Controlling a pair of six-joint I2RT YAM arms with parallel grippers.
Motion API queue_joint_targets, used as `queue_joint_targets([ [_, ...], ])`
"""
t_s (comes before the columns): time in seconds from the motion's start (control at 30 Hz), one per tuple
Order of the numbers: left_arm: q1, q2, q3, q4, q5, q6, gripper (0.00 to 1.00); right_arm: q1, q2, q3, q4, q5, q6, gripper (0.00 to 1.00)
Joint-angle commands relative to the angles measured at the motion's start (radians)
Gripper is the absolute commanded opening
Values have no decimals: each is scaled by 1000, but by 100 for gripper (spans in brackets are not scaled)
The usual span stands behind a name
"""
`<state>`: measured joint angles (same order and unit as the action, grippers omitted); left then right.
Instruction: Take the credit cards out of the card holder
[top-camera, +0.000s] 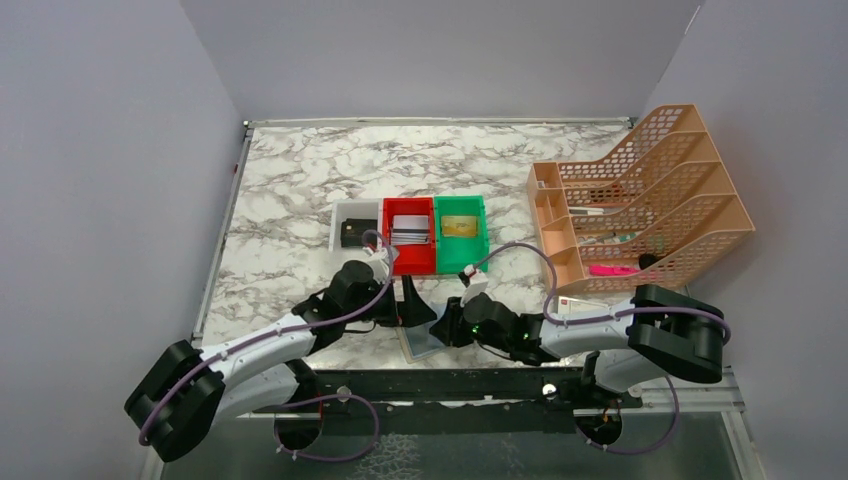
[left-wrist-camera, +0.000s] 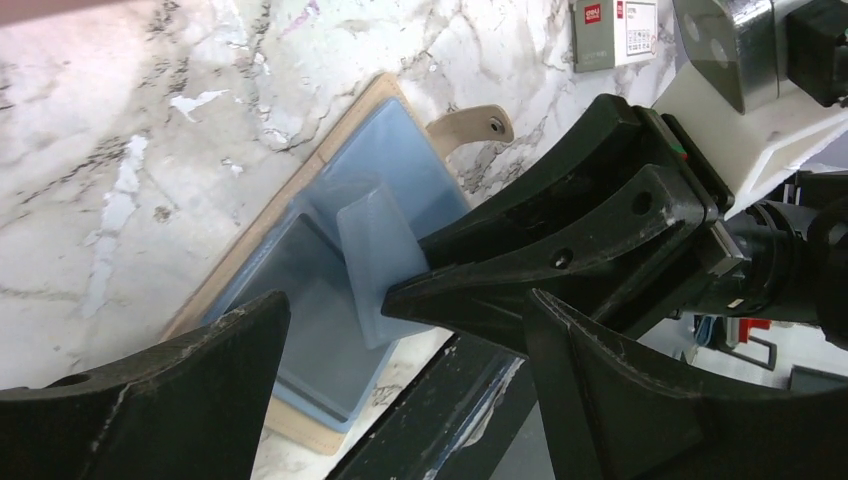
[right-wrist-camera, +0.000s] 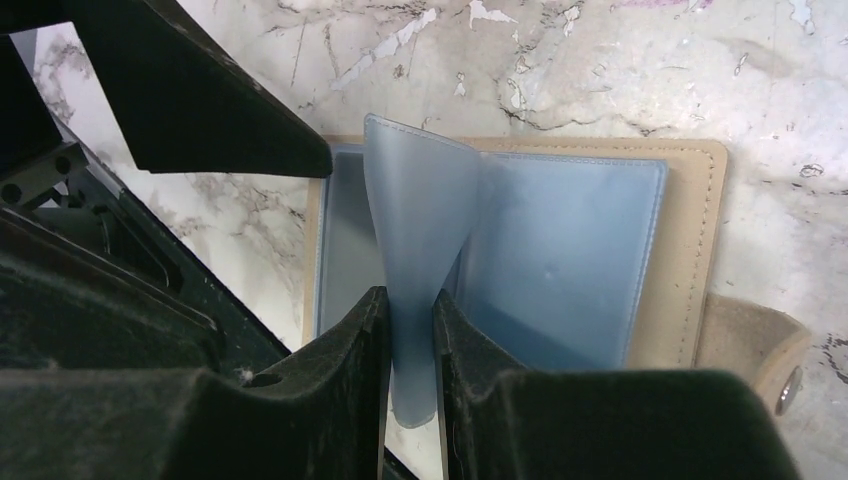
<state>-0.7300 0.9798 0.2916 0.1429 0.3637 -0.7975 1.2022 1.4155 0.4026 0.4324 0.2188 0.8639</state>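
The tan card holder (top-camera: 420, 342) lies open on the marble table near its front edge, bluish sleeves up, snap tab (left-wrist-camera: 470, 125) spread flat. My right gripper (right-wrist-camera: 410, 300) is shut on one bluish sleeve (right-wrist-camera: 420, 220) and lifts it upright off the holder (right-wrist-camera: 690, 250). My left gripper (left-wrist-camera: 405, 300) is open, hovering just above the holder (left-wrist-camera: 250, 260), close beside the right gripper's fingers (left-wrist-camera: 520, 270). Greyish credit cards (top-camera: 409, 228) lie in the red bin. I cannot tell whether a card is inside the held sleeve.
A white bin (top-camera: 340, 215) with a black item, a red bin (top-camera: 413, 260) and a green bin (top-camera: 463, 258) with a gold card (top-camera: 458, 226) stand mid-table. A peach file rack (top-camera: 640, 200) is at right. A white box with a red mark (left-wrist-camera: 610, 30) lies near the right arm.
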Motion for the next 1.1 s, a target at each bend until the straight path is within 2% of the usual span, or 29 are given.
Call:
queue_joint_targets([
  [0.0, -34, 67, -2, 139, 10, -24, 89, -4, 20, -11, 43, -21, 18, 26],
  [0.27, -98, 169, 20, 196, -60, -28, 84, -4, 19, -25, 51, -20, 23, 26],
  [0.7, -140, 279, 36, 367, -127, -114, 63, -4, -52, -73, 40, -4, 32, 29],
  [1.07, -167, 354, 71, 426, -93, -130, 62, -4, -237, -100, -64, 28, 23, 47],
])
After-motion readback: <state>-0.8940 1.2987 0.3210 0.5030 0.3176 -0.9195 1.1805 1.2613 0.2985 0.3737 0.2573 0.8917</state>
